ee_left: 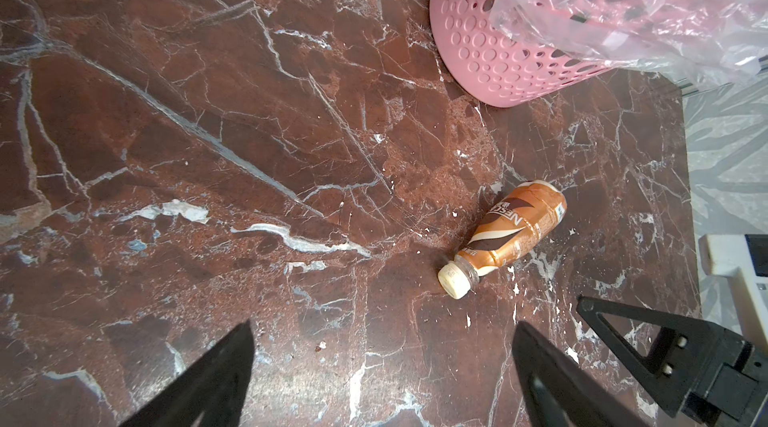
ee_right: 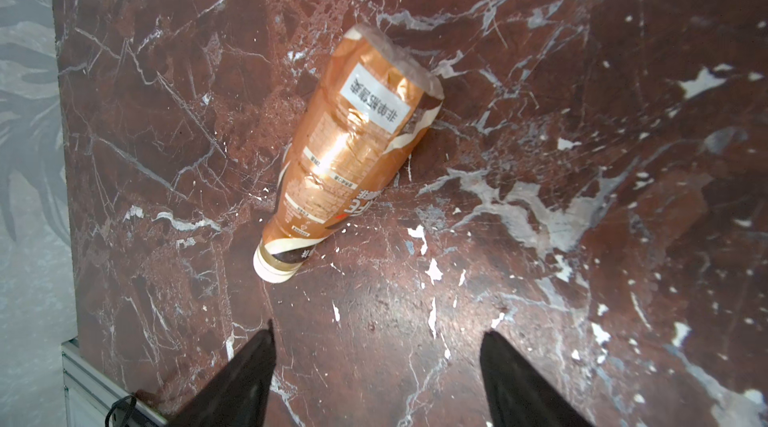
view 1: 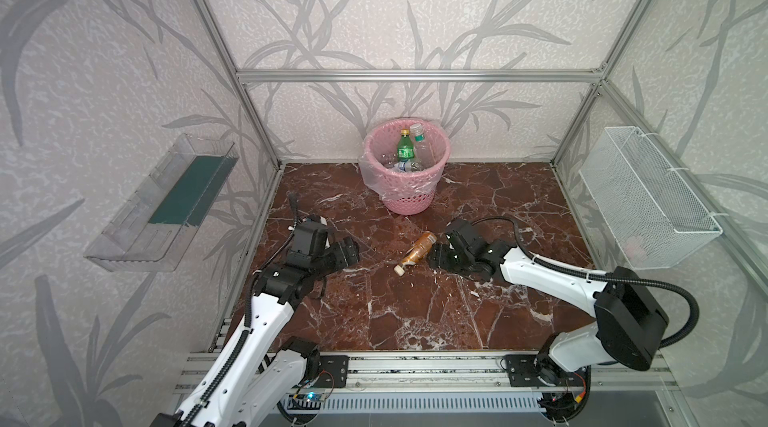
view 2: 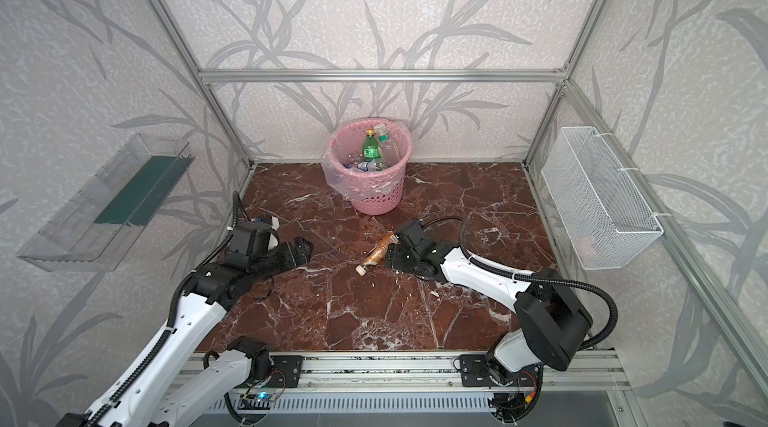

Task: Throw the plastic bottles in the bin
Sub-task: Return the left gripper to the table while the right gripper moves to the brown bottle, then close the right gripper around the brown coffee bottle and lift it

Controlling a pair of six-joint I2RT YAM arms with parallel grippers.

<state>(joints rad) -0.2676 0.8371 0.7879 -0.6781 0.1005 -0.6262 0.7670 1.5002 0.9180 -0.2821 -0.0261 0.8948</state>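
Red-brown marbled tabletop [view 1: 374, 312] fills the walled cell, and the pink bin [view 1: 409, 201] stands at the middle of its far edge, its clear liner holding a green bottle [view 1: 404, 147] upright among several clear bottles [view 1: 405, 166]. One orange-brown bottle [view 1: 417, 253] lies on its side near the tabletop's middle, cream cap towards the near edge, apart from the bin. The right pincer [ee_right: 378, 328] sits just beside it with fingers spread and nothing between them, while the left pincer [ee_left: 382, 324], spread wide and empty, hangs over the tabletop's left side.
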